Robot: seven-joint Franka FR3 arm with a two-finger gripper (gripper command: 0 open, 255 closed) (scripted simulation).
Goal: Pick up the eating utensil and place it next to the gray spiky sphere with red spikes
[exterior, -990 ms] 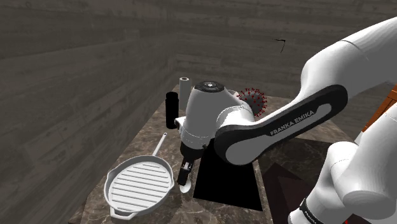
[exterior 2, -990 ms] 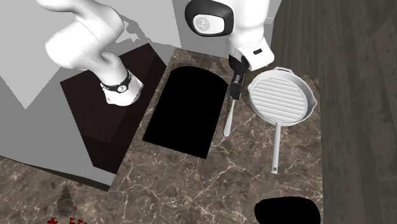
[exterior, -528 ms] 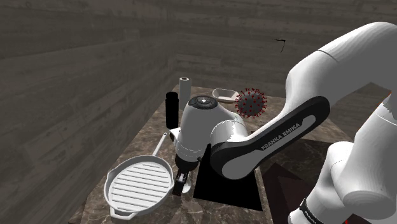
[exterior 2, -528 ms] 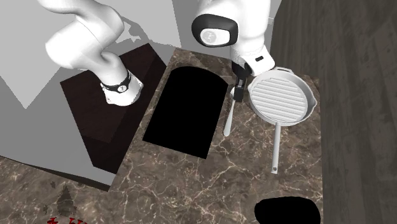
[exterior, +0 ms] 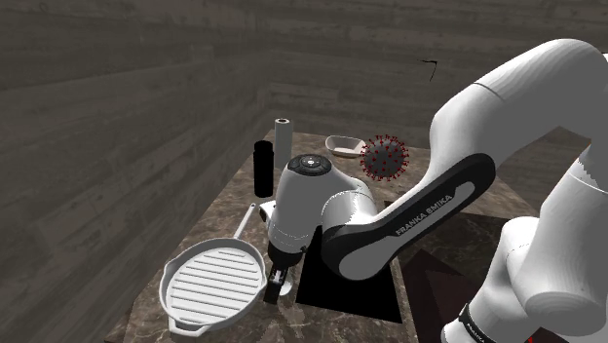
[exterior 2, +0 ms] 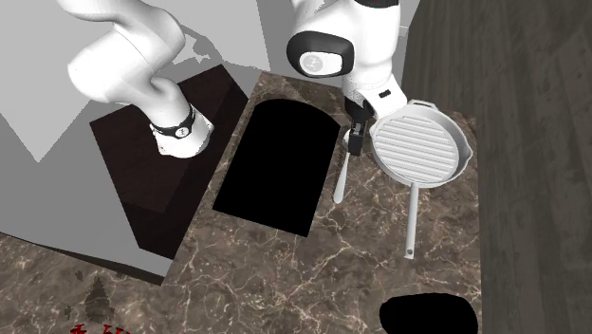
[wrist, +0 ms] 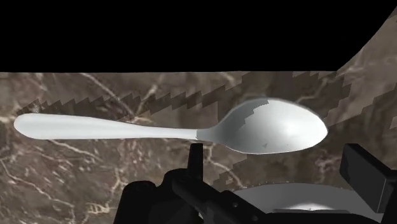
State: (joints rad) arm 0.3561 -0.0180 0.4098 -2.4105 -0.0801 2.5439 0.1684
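Arm (exterior: 419, 209) low, gripper (exterior: 280, 282) downward, jaws apart

Spiky sphere (exterior 2: 95, 330) mostly below the second exterior view's bottom edge; one spoon (exterior 2: 339, 182) end under the end effector (exterior 2: 354, 142).

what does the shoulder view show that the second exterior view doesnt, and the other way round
Shoulder view adds the white dish and the white cylinder at the far end of the counter. Second exterior view adds the full handle of the spoon. Both share the grill pan, the black area on the counter and the gripper over the spoon.
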